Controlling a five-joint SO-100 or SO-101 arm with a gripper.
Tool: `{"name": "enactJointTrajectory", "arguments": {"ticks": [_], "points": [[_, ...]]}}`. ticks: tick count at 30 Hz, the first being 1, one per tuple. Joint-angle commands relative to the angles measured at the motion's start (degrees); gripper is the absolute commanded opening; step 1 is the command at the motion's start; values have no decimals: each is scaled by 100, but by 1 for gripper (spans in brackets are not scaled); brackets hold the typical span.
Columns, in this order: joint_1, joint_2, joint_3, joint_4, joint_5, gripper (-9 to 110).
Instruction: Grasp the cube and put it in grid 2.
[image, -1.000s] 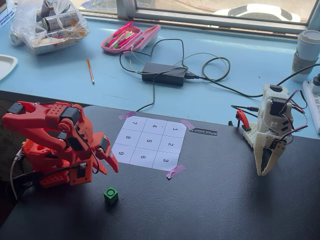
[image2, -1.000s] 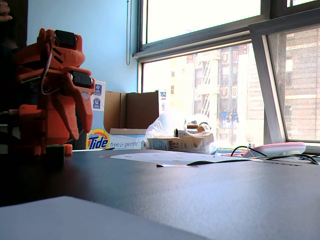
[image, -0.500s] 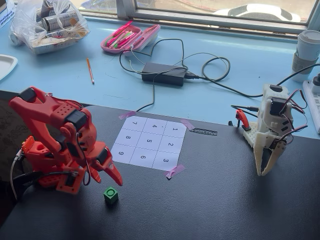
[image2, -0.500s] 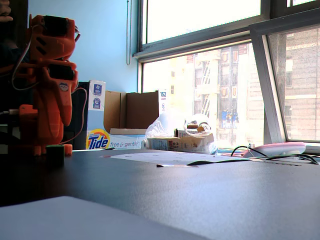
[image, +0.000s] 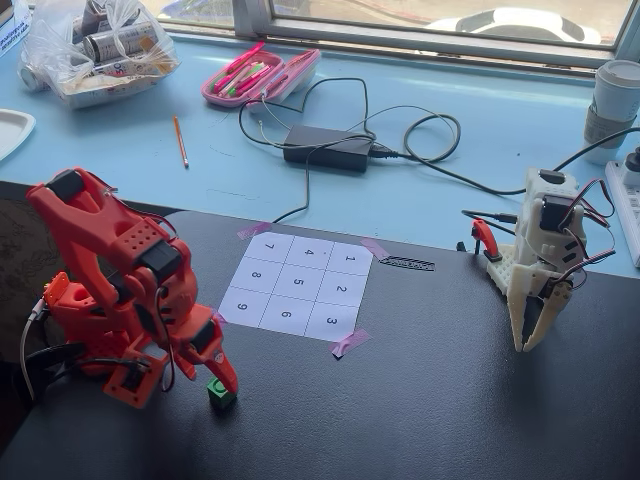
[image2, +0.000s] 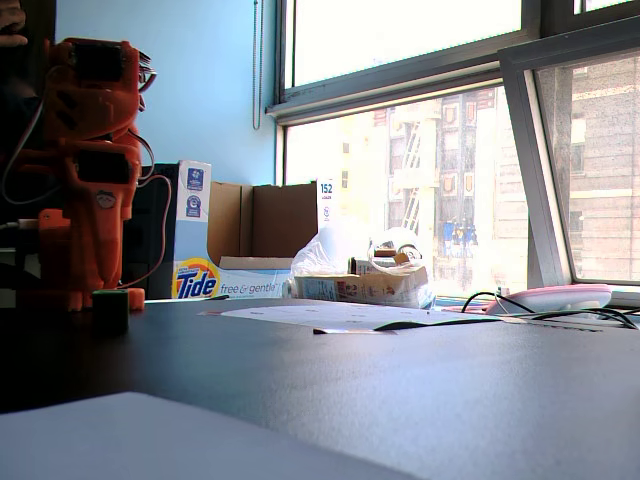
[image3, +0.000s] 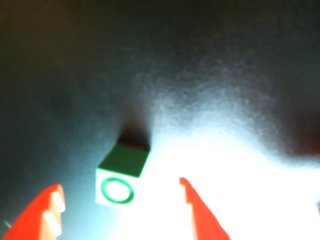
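The small green cube sits on the black table near its front left, well away from the numbered sheet. In the wrist view it shows a pale face with a green ring and lies between my two orange fingers. My orange gripper is low over the cube and open, with a gap on each side of the cube. Grid 2 is the middle cell of the sheet's right column, empty. In the low fixed view the cube stands in front of the orange arm.
A second, white arm stands on the table's right side, its fingers pointing down. A power adapter with cables, a pink pencil case and a plastic bag lie on the blue surface behind. A Tide box stands behind the arm.
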Motion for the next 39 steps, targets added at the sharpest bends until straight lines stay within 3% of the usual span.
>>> {"name": "enactJointTrajectory", "arguments": {"ticks": [1, 5, 7, 10, 24, 34, 39], "points": [[44, -264, -413, -132, 44, 39], [62, -554, -439, -316, 70, 38], [62, -606, -483, -343, 26, 30], [53, -615, -492, -466, -202, 1], [-9, -598, -404, -483, -316, 0], [-694, -642, -519, -158, -650, 37], [-1055, -712, -712, 158, -826, 41]]}}
